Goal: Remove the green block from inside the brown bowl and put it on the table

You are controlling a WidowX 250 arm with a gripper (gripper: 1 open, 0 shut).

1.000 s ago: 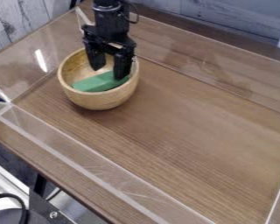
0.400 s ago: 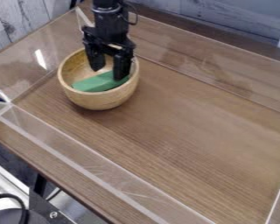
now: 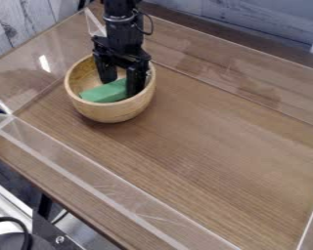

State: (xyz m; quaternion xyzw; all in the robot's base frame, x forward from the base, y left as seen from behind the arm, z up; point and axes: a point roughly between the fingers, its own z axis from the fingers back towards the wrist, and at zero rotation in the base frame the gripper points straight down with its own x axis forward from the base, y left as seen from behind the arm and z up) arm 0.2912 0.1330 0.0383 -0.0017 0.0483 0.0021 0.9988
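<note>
Green block (image 3: 105, 93), bright flat bar inside tan wooden brown bowl (image 3: 110, 108)

clear plastic walls (image 3: 67, 161): edging the tabletop | pale plank wall (image 3: 22, 20): upper left | dark cables (image 3: 9, 232): lower left

We read this as a robot lab test cell, not a home or kitchen. Evidence: 1 black robot arm (image 3: 117, 20) mounted at the far edge of a wood-grain table (image 3: 211, 146), and the tabletop is fenced by clear plastic walls (image 3: 67, 166) on the sides we can see, like a bench enclosure. Props are sparse: only 1 brown bowl (image 3: 110, 103) sits on the surface. Behind the table we see pale whitewashed planks (image 3: 28, 20). At the bottom left corner, dark cables (image 3: 9, 232) and bare metal framing (image 3: 67, 234) sit below the table edge.
</note>
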